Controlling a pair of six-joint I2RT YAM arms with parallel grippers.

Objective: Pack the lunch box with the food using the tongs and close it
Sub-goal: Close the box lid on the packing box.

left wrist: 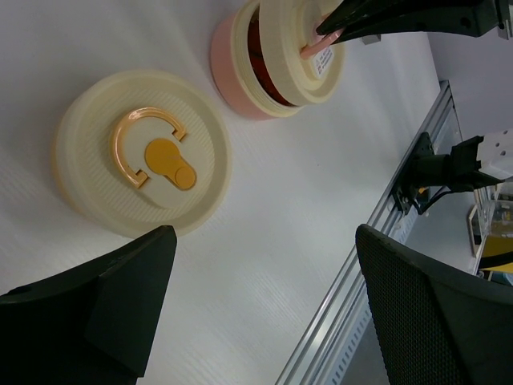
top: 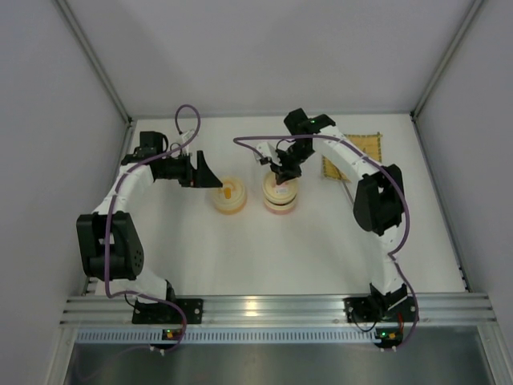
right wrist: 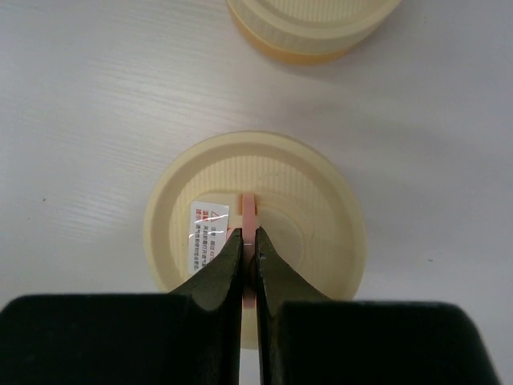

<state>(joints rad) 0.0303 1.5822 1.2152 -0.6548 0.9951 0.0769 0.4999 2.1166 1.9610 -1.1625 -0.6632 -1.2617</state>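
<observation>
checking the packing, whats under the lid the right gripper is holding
The pink container sits under the cream lid, held tilted by the right gripper. Dark red contents show in the gap; the rest is covered.

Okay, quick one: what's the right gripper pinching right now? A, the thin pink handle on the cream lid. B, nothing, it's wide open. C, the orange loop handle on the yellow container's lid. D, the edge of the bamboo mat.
A: in the right wrist view the right gripper has its fingers closed on the pink handle, which stands up from the middle of the cream lid.
</observation>
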